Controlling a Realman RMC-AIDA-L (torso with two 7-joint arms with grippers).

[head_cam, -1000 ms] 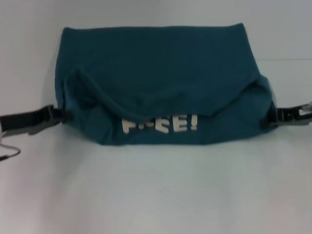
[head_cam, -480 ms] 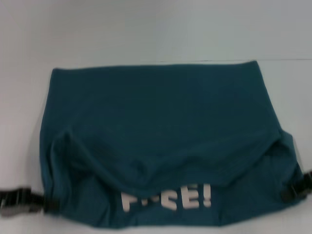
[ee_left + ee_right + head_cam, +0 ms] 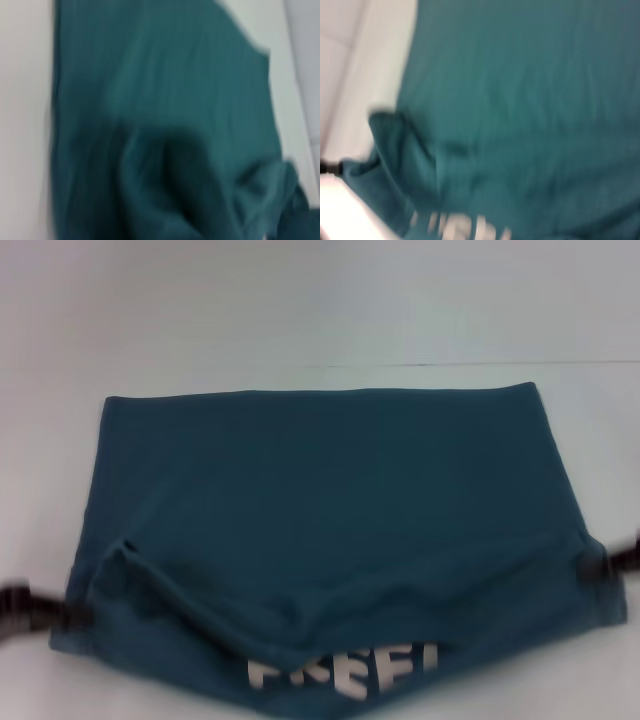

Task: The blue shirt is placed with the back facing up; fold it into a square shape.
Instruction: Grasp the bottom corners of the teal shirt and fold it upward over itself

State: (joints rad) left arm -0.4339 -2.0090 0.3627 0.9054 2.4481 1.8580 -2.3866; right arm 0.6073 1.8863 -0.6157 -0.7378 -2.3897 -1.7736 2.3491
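The blue shirt [image 3: 330, 500] lies folded across the white table [image 3: 300, 310], its far fold edge straight and its near flap sagging in the middle. White lettering [image 3: 345, 670] shows on the near flap at the bottom of the head view. My left gripper [image 3: 72, 615] grips the shirt's near left corner. On the opposite side, my right gripper [image 3: 598, 565] grips the near right corner. Both are blurred. Teal fabric [image 3: 165, 125] fills the left wrist view. In the right wrist view the shirt [image 3: 520, 100] shows part of the lettering [image 3: 460, 230].
Bare white table surface lies beyond the shirt's far edge and at both sides. A faint seam line [image 3: 480, 364] crosses the table behind the shirt.
Both grippers have drawn the shirt toward me. Its far edge and the lettering have slid lower in the head view, and the lettering now sits at the bottom edge.
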